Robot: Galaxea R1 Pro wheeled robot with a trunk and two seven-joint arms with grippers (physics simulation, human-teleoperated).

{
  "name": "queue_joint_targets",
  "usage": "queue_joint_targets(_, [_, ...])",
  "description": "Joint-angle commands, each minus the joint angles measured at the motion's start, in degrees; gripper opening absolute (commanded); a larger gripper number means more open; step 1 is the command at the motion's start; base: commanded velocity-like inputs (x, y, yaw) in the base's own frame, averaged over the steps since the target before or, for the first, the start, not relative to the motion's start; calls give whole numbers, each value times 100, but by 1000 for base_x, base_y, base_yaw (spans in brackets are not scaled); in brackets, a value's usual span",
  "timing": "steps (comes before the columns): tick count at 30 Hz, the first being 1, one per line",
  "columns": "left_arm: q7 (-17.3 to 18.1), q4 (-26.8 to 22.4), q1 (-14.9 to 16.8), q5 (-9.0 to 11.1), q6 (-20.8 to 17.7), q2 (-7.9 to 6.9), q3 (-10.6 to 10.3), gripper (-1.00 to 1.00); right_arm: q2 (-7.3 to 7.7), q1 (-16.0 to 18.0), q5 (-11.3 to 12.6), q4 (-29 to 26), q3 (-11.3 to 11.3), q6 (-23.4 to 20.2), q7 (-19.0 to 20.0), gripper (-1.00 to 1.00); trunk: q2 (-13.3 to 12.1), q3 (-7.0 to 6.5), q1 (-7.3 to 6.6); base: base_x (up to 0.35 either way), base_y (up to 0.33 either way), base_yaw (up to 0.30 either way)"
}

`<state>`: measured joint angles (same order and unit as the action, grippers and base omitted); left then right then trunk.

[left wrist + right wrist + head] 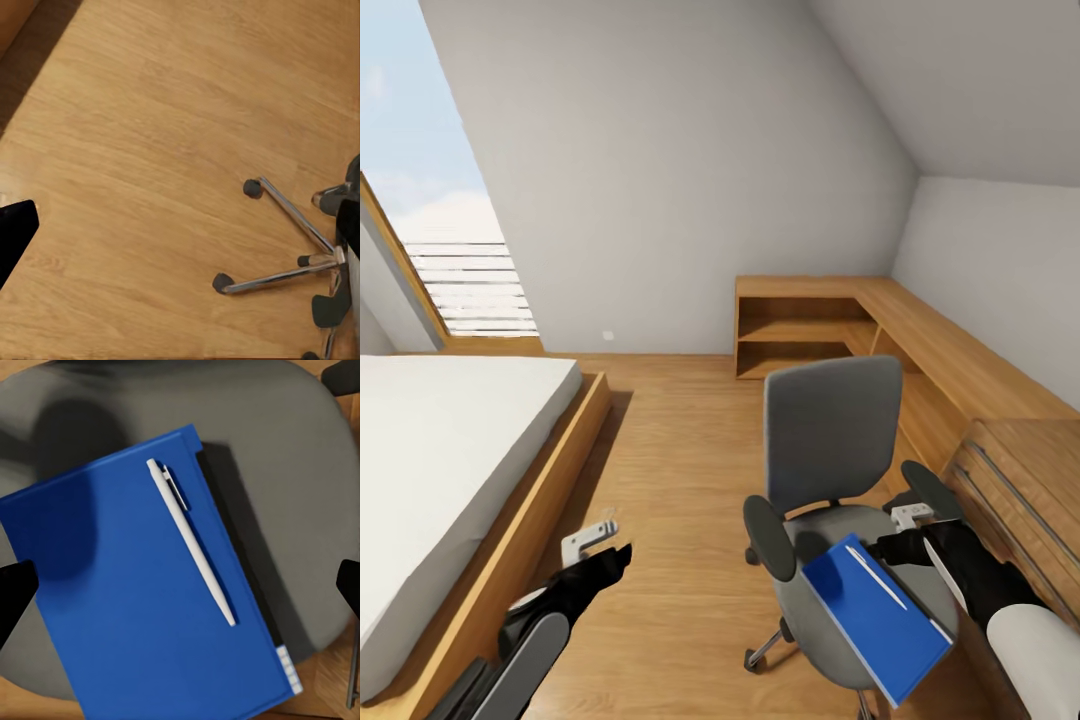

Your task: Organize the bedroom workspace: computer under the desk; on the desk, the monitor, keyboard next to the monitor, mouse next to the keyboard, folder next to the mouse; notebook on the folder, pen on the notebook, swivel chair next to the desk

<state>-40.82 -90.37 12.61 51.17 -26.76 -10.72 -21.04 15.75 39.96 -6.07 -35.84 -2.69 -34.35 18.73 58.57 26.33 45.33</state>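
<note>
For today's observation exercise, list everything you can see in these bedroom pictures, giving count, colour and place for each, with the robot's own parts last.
Grey swivel chair with chrome legs: one, grey, on the wooden floor beside the wooden unit.
Blue flat folder: one, blue, on the chair seat, overhanging its front edge.
White slim pen: one, white, lying on top of the folder.
Wooden L-shaped shelving unit: one, light wood, along the far and right walls.
Bed with white mattress and wooden frame: one, white on wood, at the left.
Slanted window: one, showing sky, far left.
Left gripper: one, black and white, over the floor.
Right gripper: one, black and white, above the folder, open.
</note>
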Motion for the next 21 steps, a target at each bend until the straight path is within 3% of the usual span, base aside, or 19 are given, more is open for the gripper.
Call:
queue_joint_targets(1, [-172,-88,-72,40,-8,-7,-16,100,6,3,-61,-7,-17,-19,38,100,46,25,23,0,0,0])
queue_joint_targets(7, [-369,-211,-197,55,-13,-7,-15,100,5,3,-61,-3,-18,-19,35,100,287,133,155,0,0,0])
queue_joint_targets(11, [-382,-189,-206,508,-32,-13,0,100,-1,3,-61,3,-21,-19,34,100,447,204,243,0,0,0])
queue_joint_targets(12, [-377,-131,-206,791,-192,-20,10,100,-1,3,-58,5,-18,-19,34,100,488,222,265,0,0,0])
queue_joint_targets(14, [-371,-92,-206,959,-403,-20,19,100,-2,3,-55,6,-16,-21,34,100,568,258,309,0,0,0])
queue_joint_targets(16, [-372,-62,-206,1068,-589,-19,25,100,-2,3,-53,6,-13,-26,34,100,648,294,353,0,0,0])
queue_joint_targets(21, [-380,-60,-206,1102,-648,-11,14,100,-2,3,-57,6,-13,-44,34,100,848,384,462,0,0,0])
